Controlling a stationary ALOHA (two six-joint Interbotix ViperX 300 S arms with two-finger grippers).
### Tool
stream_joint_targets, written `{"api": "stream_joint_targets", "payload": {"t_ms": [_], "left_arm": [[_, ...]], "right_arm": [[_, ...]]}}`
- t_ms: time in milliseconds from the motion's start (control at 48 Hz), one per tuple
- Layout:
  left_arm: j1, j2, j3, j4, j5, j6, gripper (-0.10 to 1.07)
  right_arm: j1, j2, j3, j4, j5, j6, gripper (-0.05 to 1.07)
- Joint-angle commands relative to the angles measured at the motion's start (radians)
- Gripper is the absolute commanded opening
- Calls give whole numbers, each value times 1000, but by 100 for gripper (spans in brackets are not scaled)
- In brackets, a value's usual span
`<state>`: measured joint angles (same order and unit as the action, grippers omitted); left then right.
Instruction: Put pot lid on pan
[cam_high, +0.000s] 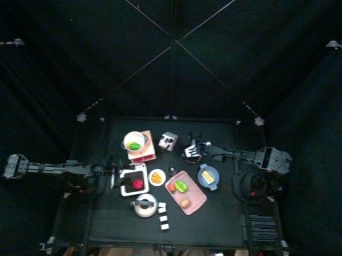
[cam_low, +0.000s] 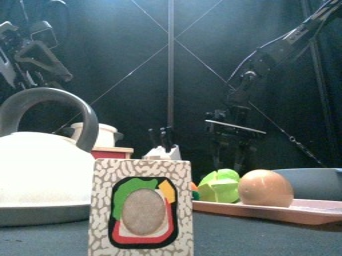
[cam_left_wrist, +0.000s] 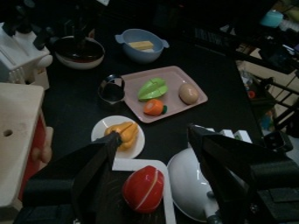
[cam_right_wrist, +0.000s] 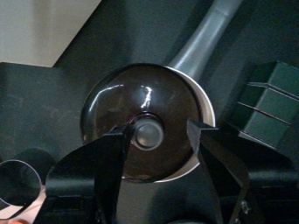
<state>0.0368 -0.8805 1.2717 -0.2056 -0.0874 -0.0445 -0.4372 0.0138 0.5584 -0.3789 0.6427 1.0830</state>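
Note:
In the right wrist view the dark round pot lid (cam_right_wrist: 117, 96) with its centre knob (cam_right_wrist: 146, 131) lies over the pan, whose pale rim (cam_right_wrist: 207, 107) and straight handle (cam_right_wrist: 212, 35) stick out from under it. My right gripper (cam_right_wrist: 158, 129) hangs just above the lid. Its jaws are open, one on each side of the knob. The left wrist view shows the lidded pan (cam_left_wrist: 79, 52) far off under the right gripper. My left gripper (cam_left_wrist: 158, 138) is open and empty above the white kettle (cam_left_wrist: 193, 179) and a red tomato (cam_left_wrist: 142, 188).
A pink tray (cam_left_wrist: 176, 109) holds a green vegetable, a brown egg-shaped piece and an orange piece. Near it are a white plate (cam_left_wrist: 107, 129) with orange food, a blue bowl (cam_left_wrist: 140, 44) and a small glass (cam_left_wrist: 111, 87). A printed box (cam_low: 140, 205) stands at the table's front.

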Motion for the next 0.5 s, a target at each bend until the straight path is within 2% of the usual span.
{"api": "stream_joint_targets", "payload": {"t_ms": [0, 479], "left_arm": [[2, 2, -12, 0, -5, 0, 97], [6, 2, -9, 0, -2, 2, 97]], "right_arm": [[0, -12, -21, -3, 6, 0, 88], [9, 48, -83, -44, 98, 0, 88]]}}
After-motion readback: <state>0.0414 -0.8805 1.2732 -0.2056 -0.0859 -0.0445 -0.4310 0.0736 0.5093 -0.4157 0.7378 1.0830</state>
